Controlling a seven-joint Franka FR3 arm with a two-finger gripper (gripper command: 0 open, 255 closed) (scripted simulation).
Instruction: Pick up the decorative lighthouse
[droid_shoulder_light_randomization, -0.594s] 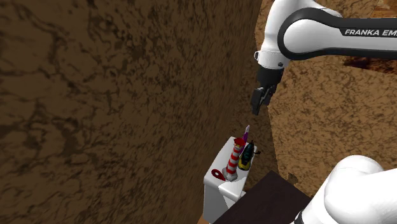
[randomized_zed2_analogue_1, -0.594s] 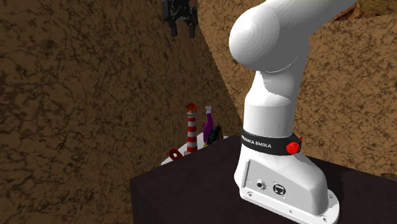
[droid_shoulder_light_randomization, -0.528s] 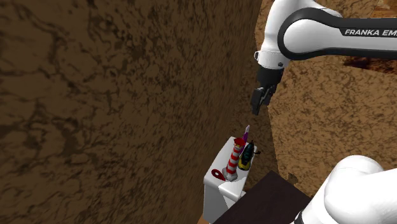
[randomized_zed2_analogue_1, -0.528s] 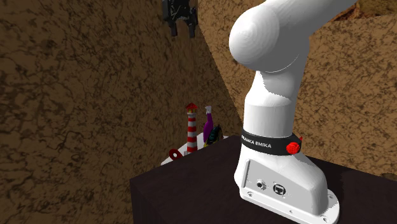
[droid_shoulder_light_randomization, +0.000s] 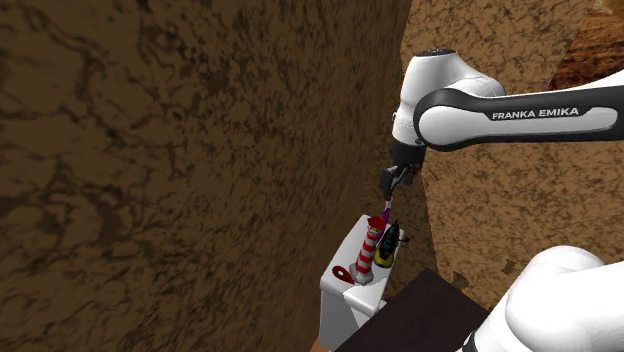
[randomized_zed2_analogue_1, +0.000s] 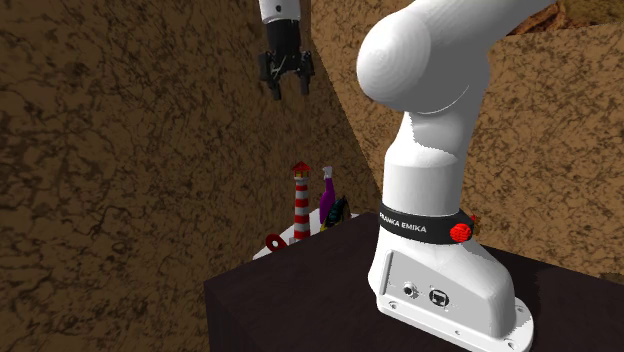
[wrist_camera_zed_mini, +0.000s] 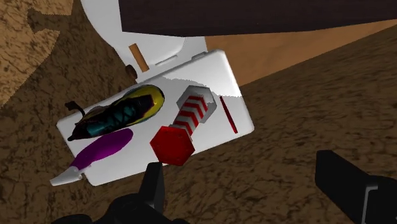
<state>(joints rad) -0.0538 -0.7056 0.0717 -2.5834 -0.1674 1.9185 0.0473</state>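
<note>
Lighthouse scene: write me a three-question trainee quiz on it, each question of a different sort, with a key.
1. True or false: the gripper hangs open above the lighthouse, touching nothing.
2. Which thing shares the white top with the lighthouse?
A. a purple bottle
B. a green mug
C. a blue book
3. Fill in: the lighthouse's body is striped red and ____.

Key: 1 true; 2 A; 3 white.
</note>
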